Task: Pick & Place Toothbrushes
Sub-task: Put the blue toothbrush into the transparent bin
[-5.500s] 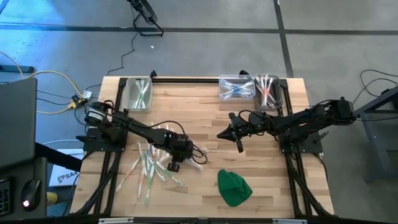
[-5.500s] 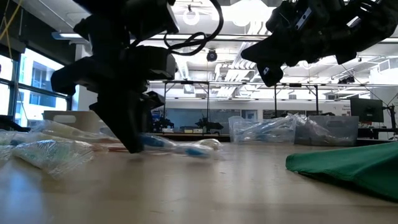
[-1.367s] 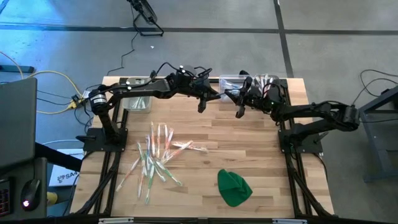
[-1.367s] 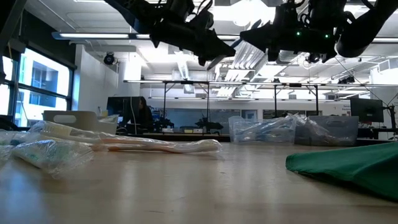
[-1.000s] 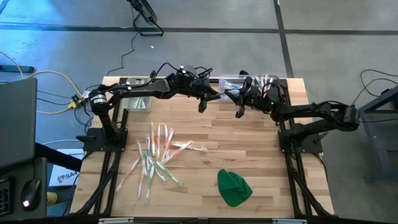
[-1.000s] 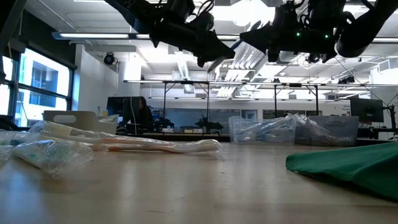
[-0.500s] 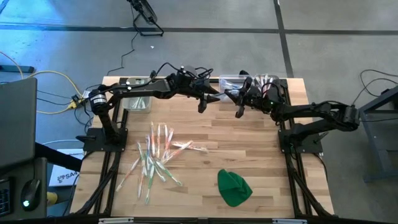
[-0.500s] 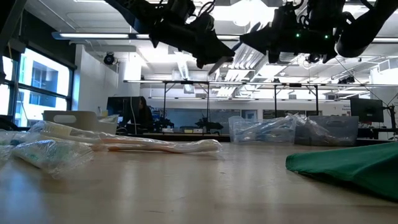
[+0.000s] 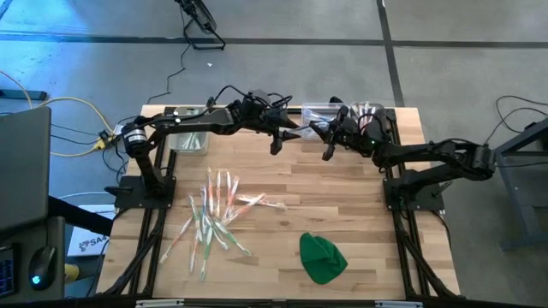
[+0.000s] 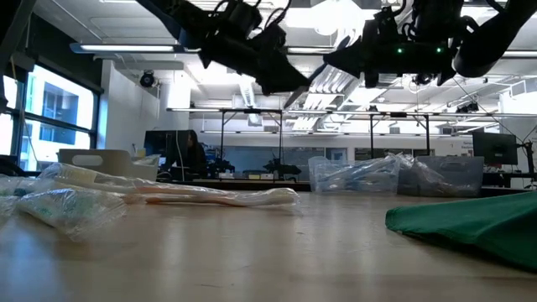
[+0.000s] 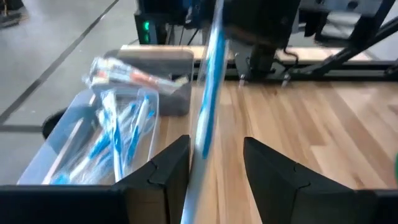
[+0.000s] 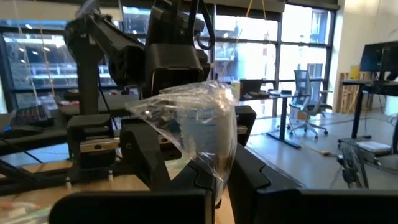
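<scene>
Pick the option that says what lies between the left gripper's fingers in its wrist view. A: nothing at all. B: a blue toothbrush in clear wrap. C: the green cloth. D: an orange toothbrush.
B: in the left wrist view a wrapped blue toothbrush runs up between the left gripper's spread fingers, beside the clear bin of blue brushes.

Toothbrushes (image 9: 212,216) lie scattered on the table's (image 9: 360,205) left half, near its front. Cloth lump (image 9: 322,257) sits right of them, near front edge. One bin (image 9: 189,128) at back left corner; two bins (image 9: 325,121) side by side at back right. Left gripper (image 9: 276,145) and right gripper (image 9: 326,151) meet above back centre, beside those bins.
</scene>
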You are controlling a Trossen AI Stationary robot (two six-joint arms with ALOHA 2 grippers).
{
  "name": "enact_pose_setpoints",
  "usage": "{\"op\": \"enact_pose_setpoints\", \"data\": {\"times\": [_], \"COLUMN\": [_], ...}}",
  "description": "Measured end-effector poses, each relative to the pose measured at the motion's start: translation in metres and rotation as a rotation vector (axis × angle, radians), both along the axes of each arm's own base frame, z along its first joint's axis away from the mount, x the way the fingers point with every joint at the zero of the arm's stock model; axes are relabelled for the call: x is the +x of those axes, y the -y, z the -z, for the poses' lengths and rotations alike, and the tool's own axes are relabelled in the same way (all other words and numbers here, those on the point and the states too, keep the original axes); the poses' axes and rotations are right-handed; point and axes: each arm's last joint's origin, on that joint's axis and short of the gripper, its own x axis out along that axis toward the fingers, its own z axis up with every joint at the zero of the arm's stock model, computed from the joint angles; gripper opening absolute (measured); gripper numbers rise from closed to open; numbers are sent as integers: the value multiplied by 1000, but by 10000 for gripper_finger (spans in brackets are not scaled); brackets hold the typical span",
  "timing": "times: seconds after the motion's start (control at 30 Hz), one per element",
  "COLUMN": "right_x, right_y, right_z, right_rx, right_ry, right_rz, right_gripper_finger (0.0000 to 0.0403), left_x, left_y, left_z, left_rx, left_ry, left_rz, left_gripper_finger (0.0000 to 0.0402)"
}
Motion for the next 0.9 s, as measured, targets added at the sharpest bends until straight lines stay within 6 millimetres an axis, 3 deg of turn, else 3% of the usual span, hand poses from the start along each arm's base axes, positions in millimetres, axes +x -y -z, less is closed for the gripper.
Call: {"op": "enact_pose_setpoints", "data": {"times": [0.23,0.5,0.7,0.9], "right_x": [-8,-32,-48,-47], "right_y": [-1,9,29,47], "right_z": [-5,-8,1,16], "right_rx": [-2,79,217,332], "right_ry": [-50,-151,-191,-179], "right_rz": [69,255,363,358], "right_gripper_finger": [9,9,9,9], "left_x": [-16,-33,-42,-45], "left_y": [-15,-25,-19,-15], "left_z": [23,33,22,12], "left_rx": [-62,-90,-57,-34], "left_ry": [54,96,124,151], "left_rz": [3,6,11,20], "left_gripper_finger": [148,148,148,148]}}
